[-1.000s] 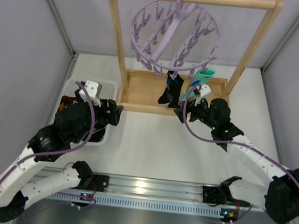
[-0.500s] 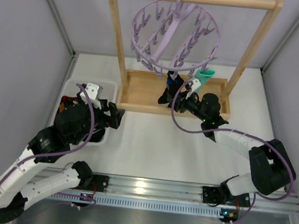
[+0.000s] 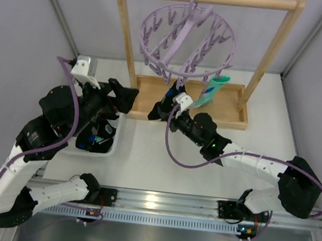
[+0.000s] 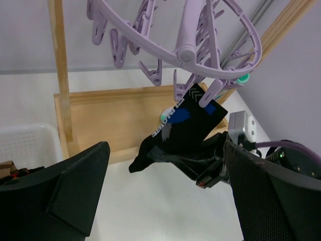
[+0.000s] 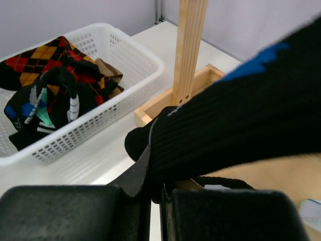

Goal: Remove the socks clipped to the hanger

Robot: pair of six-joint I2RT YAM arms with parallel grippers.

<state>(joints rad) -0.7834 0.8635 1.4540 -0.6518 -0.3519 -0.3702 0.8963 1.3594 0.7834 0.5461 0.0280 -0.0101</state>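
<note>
The black sock (image 4: 193, 118) is clipped under the lavender hanger (image 4: 188, 52), and its lower part is clenched between the closed fingers of the right hand (image 5: 155, 188). The left hand (image 4: 166, 150) is held released, jaws wide apart, facing the hanger. A teal sock (image 3: 210, 91) is clipped beside the black one.

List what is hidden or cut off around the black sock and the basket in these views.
Top view: the left arm covers most of the white basket and its contents.
Left wrist view: the teal sock is mostly behind the black sock and the hanger.
Right wrist view: the black sock runs off the frame's right edge; its clip is out of view.
</note>
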